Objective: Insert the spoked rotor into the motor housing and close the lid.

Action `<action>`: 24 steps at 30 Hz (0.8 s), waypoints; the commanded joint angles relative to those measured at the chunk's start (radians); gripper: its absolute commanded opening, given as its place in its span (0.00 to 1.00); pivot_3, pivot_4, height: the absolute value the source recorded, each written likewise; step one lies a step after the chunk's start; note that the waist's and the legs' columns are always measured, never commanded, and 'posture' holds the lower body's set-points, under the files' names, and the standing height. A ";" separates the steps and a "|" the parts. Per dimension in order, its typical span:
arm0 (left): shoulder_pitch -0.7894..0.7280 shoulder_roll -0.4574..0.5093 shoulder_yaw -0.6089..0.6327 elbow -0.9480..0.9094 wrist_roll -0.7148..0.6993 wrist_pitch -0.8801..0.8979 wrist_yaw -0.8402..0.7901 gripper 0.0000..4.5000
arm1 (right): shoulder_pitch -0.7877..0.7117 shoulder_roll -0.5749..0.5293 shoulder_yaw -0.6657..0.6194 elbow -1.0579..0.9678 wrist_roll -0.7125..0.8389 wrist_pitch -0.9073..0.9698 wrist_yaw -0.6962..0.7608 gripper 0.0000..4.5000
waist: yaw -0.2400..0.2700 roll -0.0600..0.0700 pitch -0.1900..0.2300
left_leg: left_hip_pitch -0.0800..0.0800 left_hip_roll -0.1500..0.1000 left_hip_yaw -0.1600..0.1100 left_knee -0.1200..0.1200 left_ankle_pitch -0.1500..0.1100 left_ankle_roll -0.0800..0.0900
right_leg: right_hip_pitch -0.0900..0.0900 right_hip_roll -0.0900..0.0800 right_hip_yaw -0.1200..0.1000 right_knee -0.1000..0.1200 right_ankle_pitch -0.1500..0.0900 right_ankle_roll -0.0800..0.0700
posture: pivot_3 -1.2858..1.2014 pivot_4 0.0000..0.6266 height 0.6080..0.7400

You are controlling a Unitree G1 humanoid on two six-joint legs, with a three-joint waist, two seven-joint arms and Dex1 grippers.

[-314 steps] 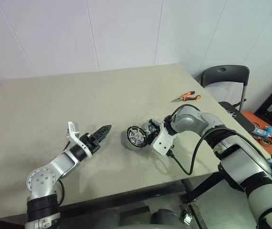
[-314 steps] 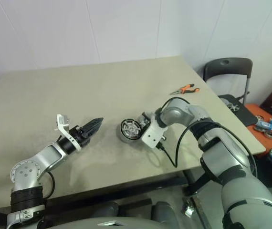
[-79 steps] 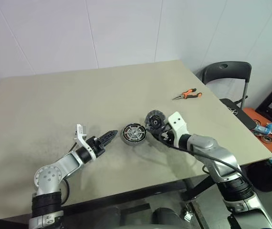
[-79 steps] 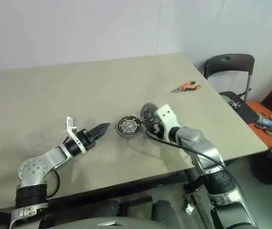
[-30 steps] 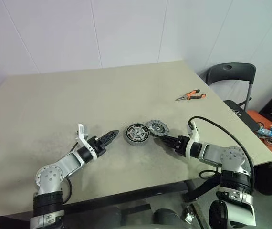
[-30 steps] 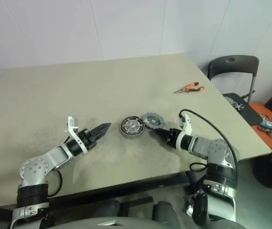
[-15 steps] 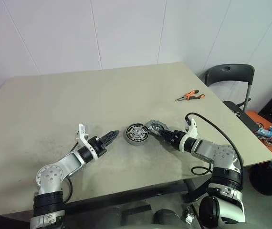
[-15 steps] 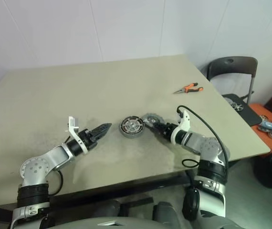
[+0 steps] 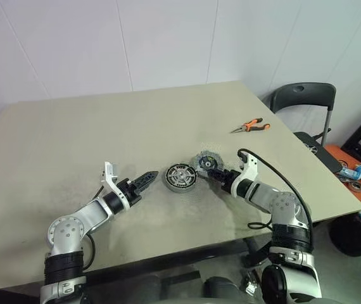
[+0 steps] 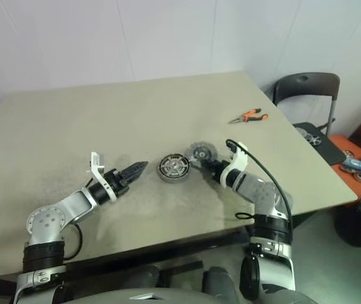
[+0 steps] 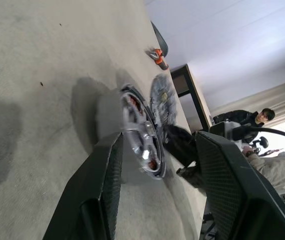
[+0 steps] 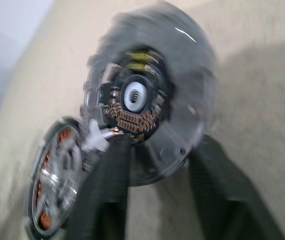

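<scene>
Closing my right gripper [image 9: 213, 174] on the lid [image 9: 206, 161], now tipped up off the table [image 9: 73, 139] beside the housing [image 9: 181, 178]; rotor [image 11: 141, 137] already sits inside; left gripper [image 9: 145, 180] waits half-spread nearby; capping comes next, I judge.

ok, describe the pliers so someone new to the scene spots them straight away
On the beige table, look toward the far right corner, by the black chair. The pliers lie there alone: a slim tool with orange handles, well apart from the round grey motor parts mid-table.
</scene>
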 commanded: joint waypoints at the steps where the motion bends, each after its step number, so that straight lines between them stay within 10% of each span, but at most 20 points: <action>1: -0.012 -0.002 0.000 -0.015 0.001 -0.009 -0.009 0.54 | 0.007 -0.006 0.015 -0.028 0.003 0.005 -0.002 0.10 | -0.001 0.000 0.000 | 0.000 0.000 0.000 0.000 0.000 0.000 | 0.000 0.000 0.000 0.000 0.000 0.000 | 0.52 0.00 1.00; 11: -0.004 -0.020 -0.005 -0.032 0.003 -0.012 0.004 0.54 | 0.011 -0.050 0.119 -0.066 -0.026 -0.019 0.048 0.05 | -0.003 0.001 -0.001 | 0.000 0.000 0.000 -0.001 0.000 0.000 | -0.002 0.000 0.001 0.000 0.000 0.000 | 0.52 0.00 1.00; 24: -0.006 -0.017 -0.003 -0.031 0.003 -0.009 0.005 0.54 | 0.009 -0.388 0.704 -0.338 -0.420 -0.478 0.439 0.05 | -0.002 0.000 0.000 | -0.001 0.000 0.000 -0.002 0.000 0.000 | -0.002 0.001 0.001 0.000 0.000 0.000 | 0.52 0.00 1.00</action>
